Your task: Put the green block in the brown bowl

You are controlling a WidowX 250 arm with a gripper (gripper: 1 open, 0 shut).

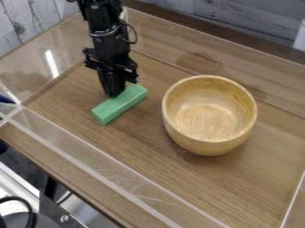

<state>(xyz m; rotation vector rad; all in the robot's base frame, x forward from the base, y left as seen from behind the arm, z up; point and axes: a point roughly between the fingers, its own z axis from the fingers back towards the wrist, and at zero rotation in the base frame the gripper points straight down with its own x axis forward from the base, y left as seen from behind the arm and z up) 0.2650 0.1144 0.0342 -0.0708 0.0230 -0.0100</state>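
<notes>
The green block lies flat on the wooden table, left of the brown bowl. My gripper points straight down by the block's far end. Its black fingers are drawn together beside the block's left edge, low against the table. The block's far tip is in plain view to the right of the fingers, and the block still rests on the wood. The bowl stands upright and empty, about a block's length to the right of the gripper.
A clear plastic wall runs along the table's near edge, and another stands at the left. Bare wood lies behind the bowl and the arm.
</notes>
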